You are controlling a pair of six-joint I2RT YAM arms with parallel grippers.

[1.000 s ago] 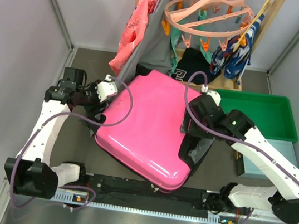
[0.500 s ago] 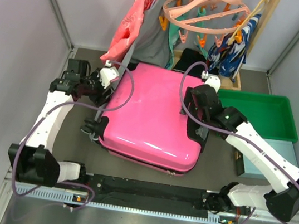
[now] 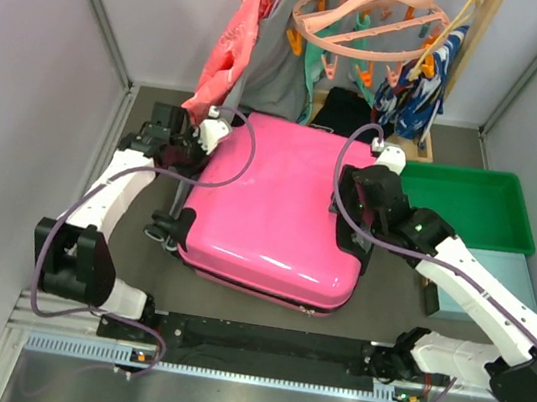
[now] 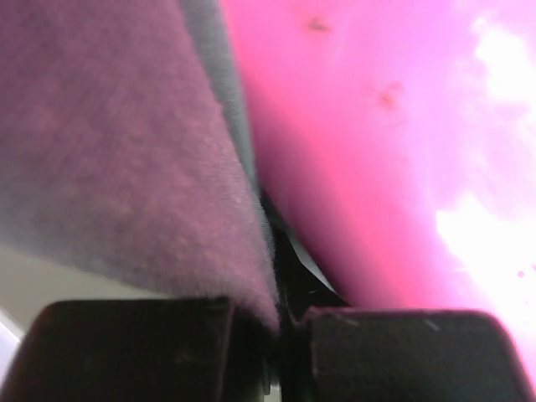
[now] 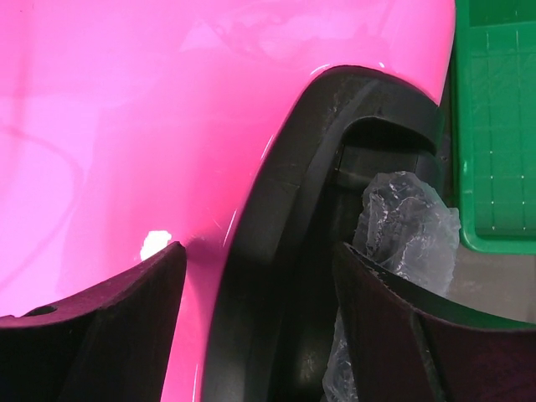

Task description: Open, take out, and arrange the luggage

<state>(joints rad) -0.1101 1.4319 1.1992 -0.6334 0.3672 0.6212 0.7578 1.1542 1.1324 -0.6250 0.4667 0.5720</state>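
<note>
From above, the luggage lies flat and closed mid-table between my arms. The left gripper is at its left edge and the right gripper is at its right edge.

Left wrist: the jaws are pressed together at the seam between the pink shell and grey cloth. I cannot tell whether they pinch a zipper pull.

Right wrist: the jaws are spread astride the black plastic trim, near the green tray.

I judge opening is the step in hand, and next I need a steady pull along the zipper.
</note>
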